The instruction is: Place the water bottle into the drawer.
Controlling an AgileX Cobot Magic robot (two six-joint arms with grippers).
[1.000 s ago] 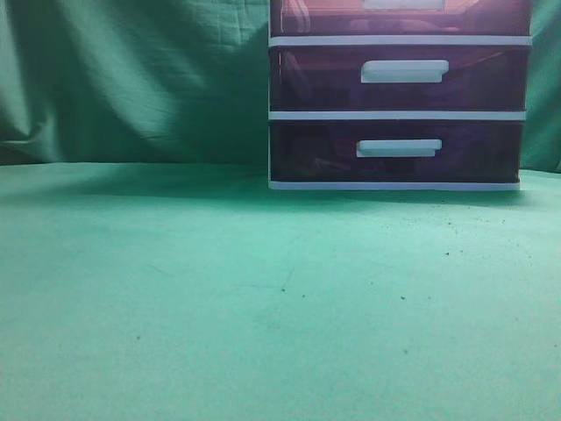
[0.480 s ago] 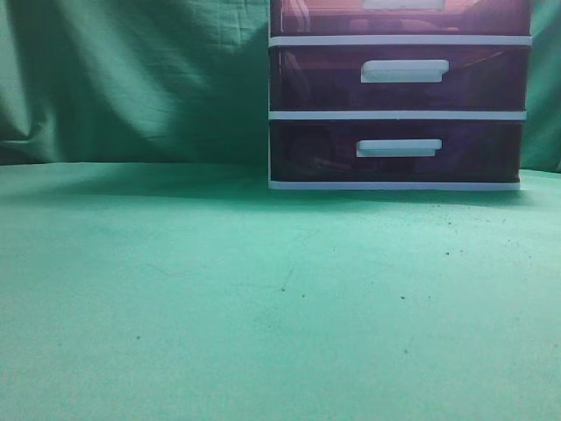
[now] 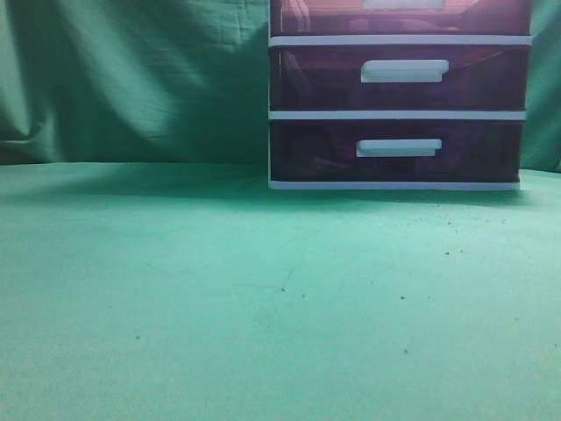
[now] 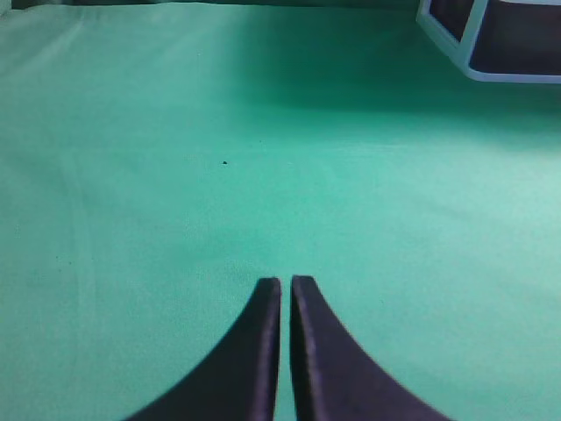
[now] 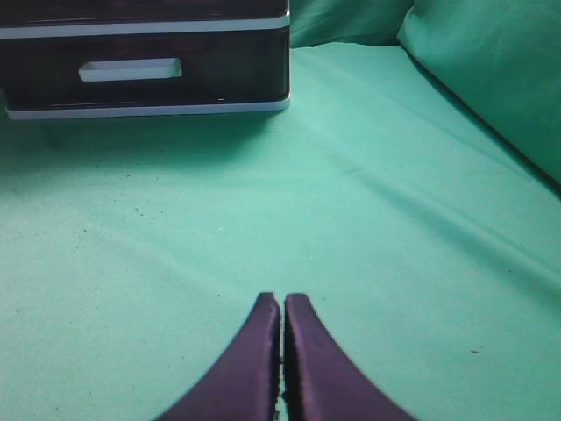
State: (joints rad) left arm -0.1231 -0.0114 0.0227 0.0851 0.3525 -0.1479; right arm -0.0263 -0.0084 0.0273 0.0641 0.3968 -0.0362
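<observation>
No water bottle shows in any view. The drawer (image 3: 473,17), the top one of three dark purple ones in a white-framed unit (image 3: 399,115), is cut off by the top edge of the exterior view; its front looks level with the two below. My left gripper (image 4: 286,282) is shut and empty over bare green cloth, with a corner of the unit (image 4: 478,53) at the far right. My right gripper (image 5: 282,298) is shut and empty, facing the unit's lowest drawer (image 5: 219,66). Neither gripper shows in the exterior view.
Green cloth (image 3: 263,289) covers the table and hangs as a backdrop (image 3: 131,79) behind it. The middle drawer (image 3: 307,79) and lowest drawer (image 3: 307,149) look shut. A raised fold of cloth (image 5: 491,79) lies at the right in the right wrist view.
</observation>
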